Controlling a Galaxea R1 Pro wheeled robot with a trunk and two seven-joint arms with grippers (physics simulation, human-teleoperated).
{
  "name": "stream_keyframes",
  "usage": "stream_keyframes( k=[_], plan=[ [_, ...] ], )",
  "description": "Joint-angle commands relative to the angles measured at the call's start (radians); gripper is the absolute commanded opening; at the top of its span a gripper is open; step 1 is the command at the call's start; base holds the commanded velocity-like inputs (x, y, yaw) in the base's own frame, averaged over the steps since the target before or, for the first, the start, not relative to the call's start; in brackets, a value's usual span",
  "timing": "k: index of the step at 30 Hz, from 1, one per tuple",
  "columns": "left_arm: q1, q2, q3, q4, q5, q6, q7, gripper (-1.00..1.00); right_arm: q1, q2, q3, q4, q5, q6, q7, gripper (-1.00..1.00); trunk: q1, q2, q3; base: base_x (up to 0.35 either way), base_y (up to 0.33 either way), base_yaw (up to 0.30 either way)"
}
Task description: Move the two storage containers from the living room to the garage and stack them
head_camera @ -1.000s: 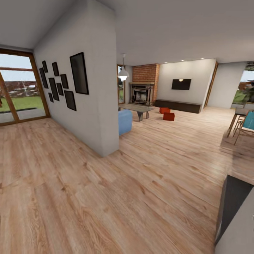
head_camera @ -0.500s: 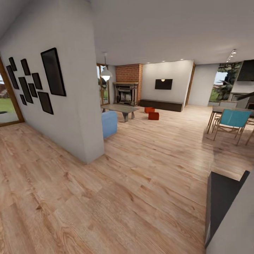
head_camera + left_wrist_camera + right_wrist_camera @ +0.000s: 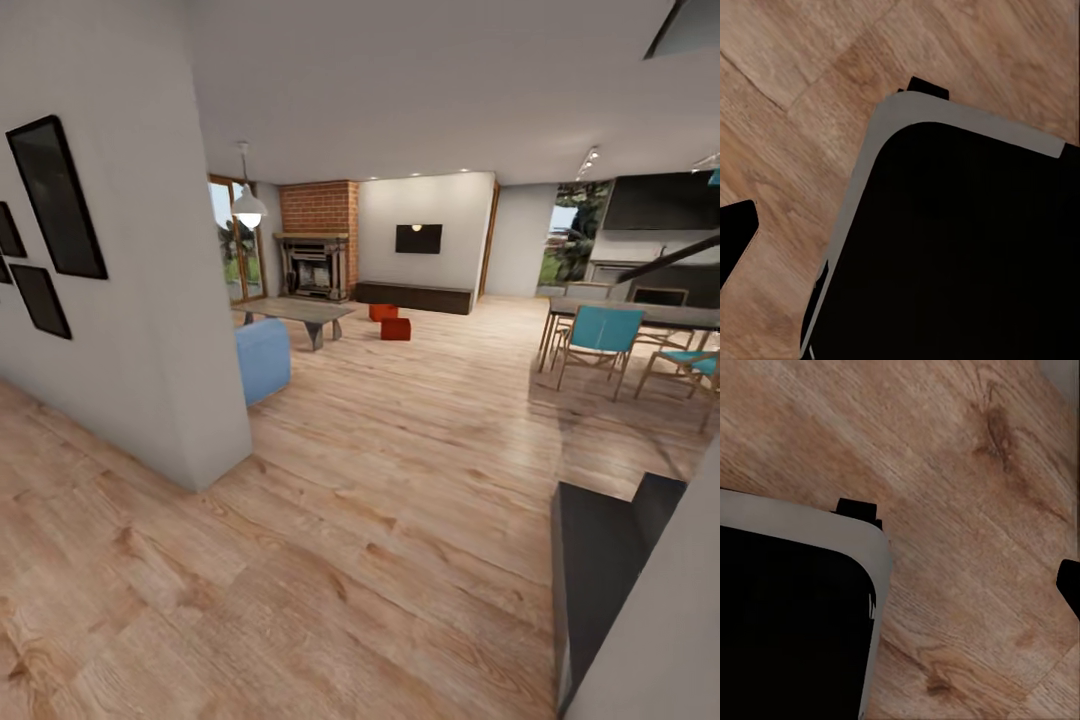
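The two orange-red rectangular storage containers (image 3: 389, 321) sit far ahead on the light wood plank floor (image 3: 400, 480) of the living room, just in front of the long dark low bench (image 3: 415, 296) and to the right of the red brick fireplace (image 3: 318, 240). They stand close together, one slightly nearer than the other; at this range their long axes cannot be read. They lie straight ahead and a little right of centre in the head view, well apart from the robot, past the white wall corner (image 3: 200, 400) and the pale blue upholstered seat (image 3: 263, 360). Neither arm is yet clearly nearer. Both wrist views look down on planks and the robot's dark base; whether either claw is released or clenched cannot be told.
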Motion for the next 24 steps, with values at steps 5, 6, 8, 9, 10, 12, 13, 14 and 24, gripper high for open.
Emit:
stream_keyframes(
  k=[5,6,8,9,10,12,13,14,24],
  plan=[
    [0.000,0.000,-0.001,0.000,0.003,-0.001,0.001,1.00,-0.002,-0.001,0.004,0.003,0.007,-0.007,-0.004,1.00,0.001,0.000,-0.001,0.324,0.000,-0.183],
    [0.000,0.000,-0.001,0.000,0.003,-0.001,0.001,1.00,-0.002,-0.001,0.004,0.003,0.007,-0.009,-0.005,1.00,0.001,0.000,-0.001,0.324,0.000,-0.033],
    [0.000,0.000,-0.001,0.000,0.004,-0.001,0.001,1.00,-0.002,-0.001,0.005,0.003,0.008,-0.009,-0.005,1.00,0.001,0.000,-0.001,0.324,0.000,-0.014],
    [0.000,0.000,-0.001,0.000,0.004,-0.001,0.001,1.00,-0.002,-0.001,0.005,0.003,0.008,-0.009,-0.004,1.00,0.001,0.000,-0.001,0.324,0.000,-0.009],
    [0.000,0.000,-0.001,0.000,0.004,-0.001,0.001,1.00,-0.002,-0.001,0.006,0.003,0.009,-0.008,-0.004,1.00,0.001,0.000,-0.001,0.324,0.000,-0.005],
    [0.000,0.000,-0.001,0.001,0.005,-0.001,0.001,1.00,-0.002,-0.001,0.007,0.003,0.010,-0.008,-0.003,1.00,0.001,0.000,-0.001,0.324,0.000,-0.003],
    [0.000,0.000,-0.001,0.001,0.005,-0.001,0.001,1.00,-0.002,-0.002,0.008,0.003,0.010,-0.008,-0.003,1.00,0.001,0.000,-0.001,0.324,0.000,-0.002],
    [0.000,0.000,-0.001,0.001,0.006,-0.001,0.001,1.00,-0.002,-0.002,0.008,0.003,0.011,-0.008,-0.002,1.00,0.001,0.000,-0.001,0.324,0.000,-0.001],
    [0.000,0.002,-0.001,0.001,0.006,0.000,0.001,1.00,-0.002,-0.003,0.009,0.003,0.011,-0.008,-0.004,1.00,0.001,0.000,-0.001,0.324,0.000,0.000]
  ],
)
